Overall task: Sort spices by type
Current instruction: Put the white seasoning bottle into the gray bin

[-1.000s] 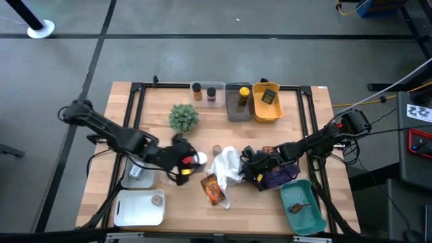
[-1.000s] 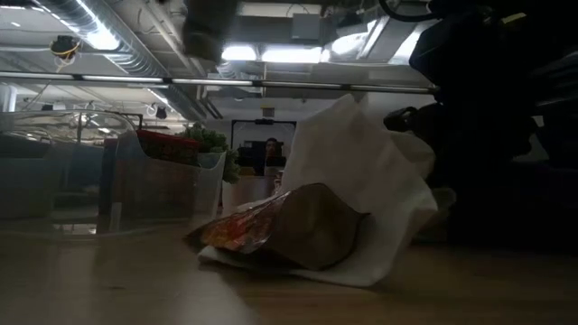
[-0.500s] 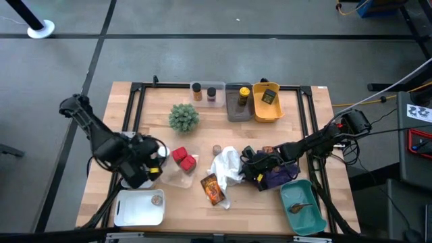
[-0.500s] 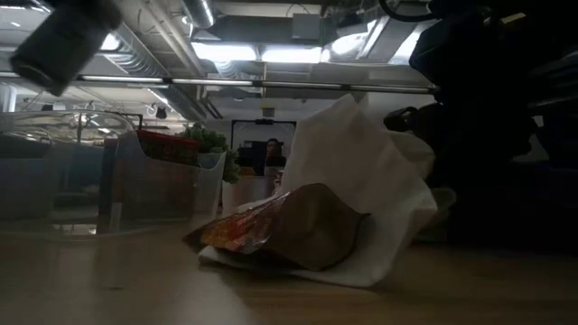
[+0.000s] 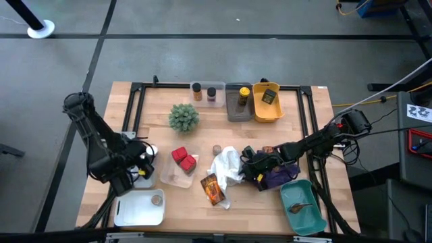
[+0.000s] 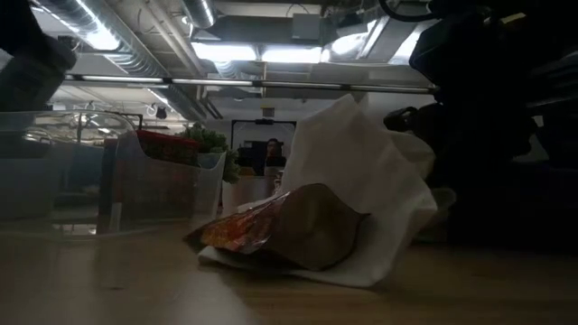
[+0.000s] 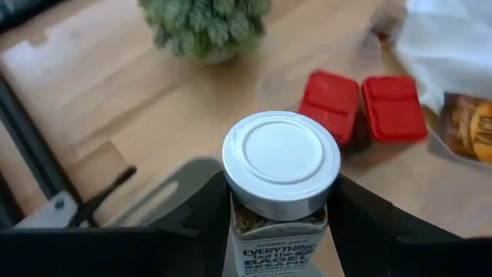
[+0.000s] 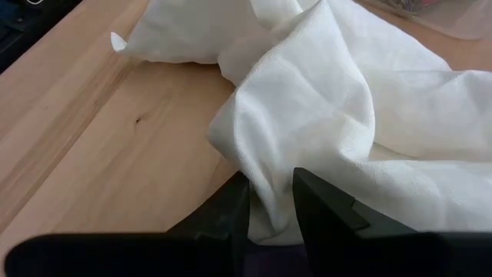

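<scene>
Everything-bagel seasoning jar (image 7: 280, 192), white-capped, clamped in left end effector (image 5: 140, 170) above worktop (image 5: 202, 131) at about 9 o'clock. Two red tins (image 5: 181, 158) already in clear tray (image 5: 174, 177), just toward 3 o'clock. Step in hand, likely: carrying jar to its bin. Next: pick matching container, lower upright, let go. Right end effector (image 8: 270, 201) beside white cloth (image 8: 338, 115) near 4 o'clock, fingers nearly together.

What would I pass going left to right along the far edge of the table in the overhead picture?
Brown spice jar → purple-toned jar → grey bin with a yellow-capped jar in it → yellow bin holding a dark sachet.
</scene>
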